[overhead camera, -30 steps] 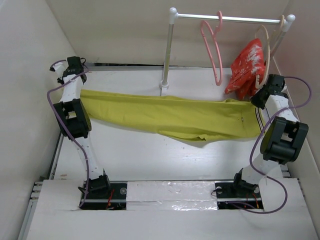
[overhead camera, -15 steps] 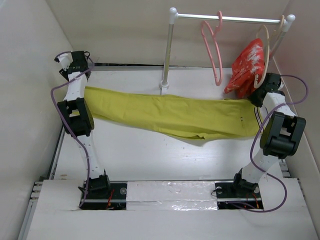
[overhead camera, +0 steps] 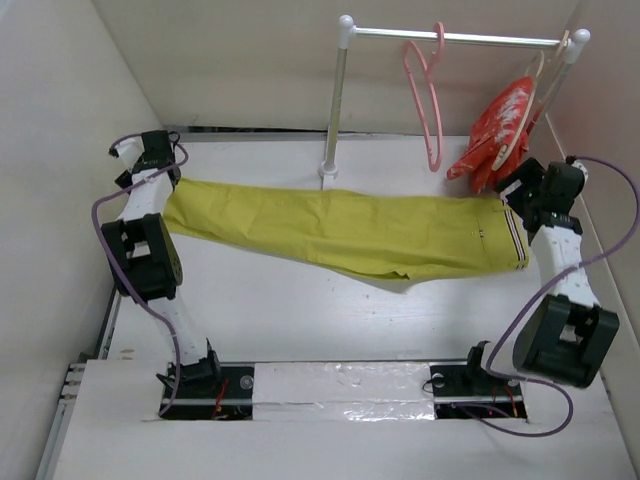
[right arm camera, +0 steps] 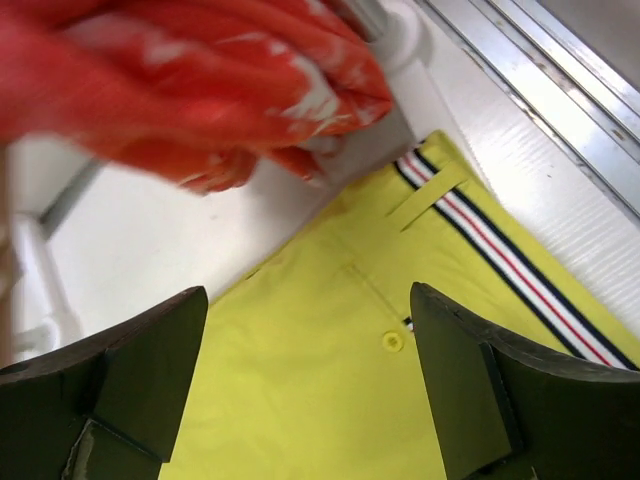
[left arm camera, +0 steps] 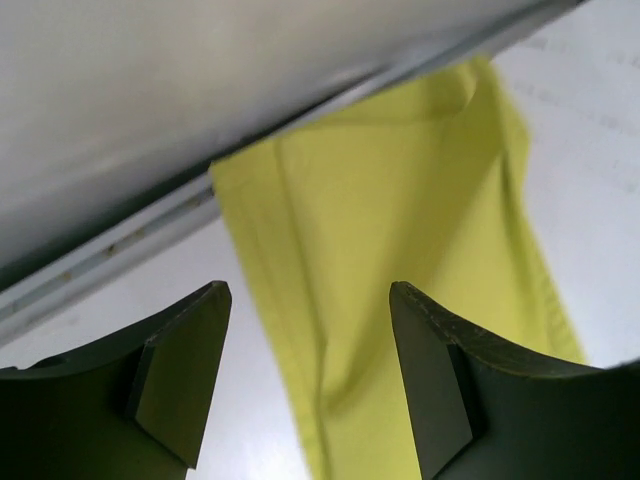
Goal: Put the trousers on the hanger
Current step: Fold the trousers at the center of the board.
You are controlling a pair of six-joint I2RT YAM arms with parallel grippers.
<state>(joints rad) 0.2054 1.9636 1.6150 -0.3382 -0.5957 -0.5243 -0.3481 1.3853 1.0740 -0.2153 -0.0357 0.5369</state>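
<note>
The mustard-yellow trousers point(overhead camera: 350, 228) lie stretched flat across the table, with the leg ends at the left and the striped waistband point(overhead camera: 517, 236) at the right. My left gripper point(overhead camera: 160, 165) hovers open over the leg end point(left arm camera: 400, 230), holding nothing. Above the waist end, beside the waistband point(right arm camera: 500, 240) and a yellow button point(right arm camera: 393, 341), my right gripper point(overhead camera: 522, 192) is also open and empty. The pink hanger point(overhead camera: 425, 100) hangs bare on the rail at the back.
A white rail point(overhead camera: 450, 38) on a post point(overhead camera: 335, 100) stands at the back. A red patterned garment point(overhead camera: 495, 125) hangs on a beige hanger at its right end, just above my right gripper point(right arm camera: 310, 292). Side walls stand close to both arms.
Both grippers have opened and let go of the trousers, which have dropped from a taut span to lie flat. Both arms have moved, the right one upward.
</note>
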